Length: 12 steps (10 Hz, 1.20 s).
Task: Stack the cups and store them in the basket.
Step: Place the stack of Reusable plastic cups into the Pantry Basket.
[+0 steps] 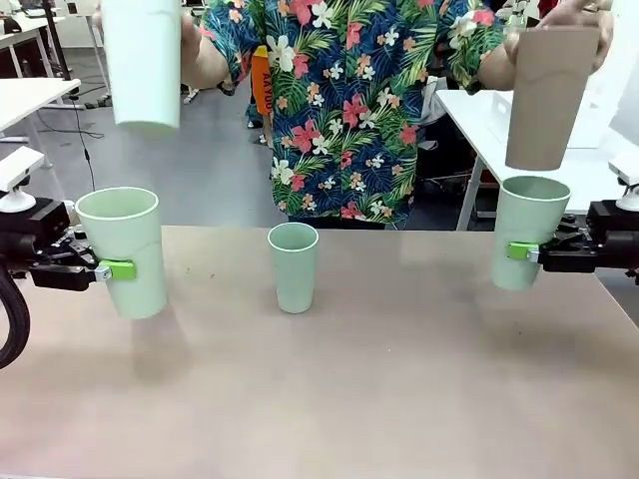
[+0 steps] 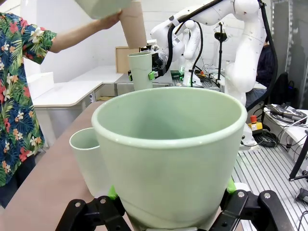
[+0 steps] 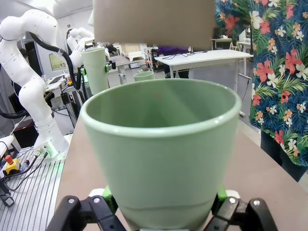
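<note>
**A:** Cups, listed by place?

**B:** Middle cup [image 1: 293, 267]: a tall, tapered tumbler in matte mint plastic with no handle. It stands upright on the table [image 1: 359, 399], rim up, with nothing touching it.

**A:** The held ones?

**B:** Left cup [image 1: 122, 244]: same shape and same mint, open end up and leaning slightly, held clear of the table with its shadow below it. The left gripper [image 1: 120, 269] is clamped on its lower wall, a green pad pressed to each side. The left wrist view shows a smooth rounded rim and a bare interior.

**A:** And opposite?

**B:** Right cup [image 1: 529, 232]: mint, upright and also off the table surface. The right gripper [image 1: 521, 251] grips it below mid-height, pads tight against the wall.

**A:** Above those?

**B:** Top cup [image 1: 143, 60]: mint, held up by the person [image 1: 344, 110] with its base end down, directly over the left cup and well apart from it. Brown cup [image 1: 549, 95]: matte, same taper, with a hand [image 1: 577, 12] at its upper end. Its base hangs just above the right cup's rim.

**A:** Surroundings?

**B:** The table has a smooth, pale brown top. The person stands at its far edge in a floral shirt.
</note>
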Available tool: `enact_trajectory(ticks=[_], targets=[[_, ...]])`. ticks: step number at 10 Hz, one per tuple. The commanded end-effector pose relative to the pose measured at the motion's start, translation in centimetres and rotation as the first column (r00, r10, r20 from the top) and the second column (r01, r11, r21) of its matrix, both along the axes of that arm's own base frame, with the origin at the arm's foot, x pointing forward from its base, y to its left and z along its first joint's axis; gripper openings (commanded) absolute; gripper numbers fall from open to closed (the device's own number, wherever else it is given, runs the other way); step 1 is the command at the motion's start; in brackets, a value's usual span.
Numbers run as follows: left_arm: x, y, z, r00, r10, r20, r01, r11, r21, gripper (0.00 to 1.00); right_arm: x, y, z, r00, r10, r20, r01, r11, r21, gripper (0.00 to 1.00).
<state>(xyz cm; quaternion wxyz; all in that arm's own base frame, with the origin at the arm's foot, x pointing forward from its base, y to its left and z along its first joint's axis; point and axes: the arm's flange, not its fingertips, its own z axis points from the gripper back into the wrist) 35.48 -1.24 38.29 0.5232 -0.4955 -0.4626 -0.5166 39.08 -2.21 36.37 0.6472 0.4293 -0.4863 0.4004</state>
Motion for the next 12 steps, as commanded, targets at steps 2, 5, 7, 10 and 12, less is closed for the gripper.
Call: enact_trajectory(ticks=[2,5,7,10,12], targets=[[-0.08,-0.16,0.43,1.000,-0.002,-0.008,0.002,1.000,0.003,0.86,0.01,0.01,0.25,1.000,-0.002,0.008,0.002,1.000,-0.001,0.85],[-0.08,-0.16,0.43,1.000,-0.002,-0.008,0.002,1.000,0.003,0.86,0.01,0.01,0.25,1.000,-0.002,0.008,0.002,1.000,-0.001,0.85],[-0.08,-0.16,0.43,1.000,-0.002,-0.008,0.002,1.000,0.003,0.86,0.01,0.01,0.25,1.000,-0.002,0.008,0.002,1.000,-0.001,0.85],[-0.08,-0.16,0.43,1.000,-0.002,-0.008,0.002,1.000,0.003,0.86,0.01,0.01,0.25,1.000,-0.002,0.008,0.002,1.000,-0.001,0.85],[-0.08,-0.16,0.43,1.000,-0.002,-0.008,0.002,1.000,0.003,0.86,0.01,0.01,0.25,1.000,-0.002,0.008,0.002,1.000,-0.001,0.85]])
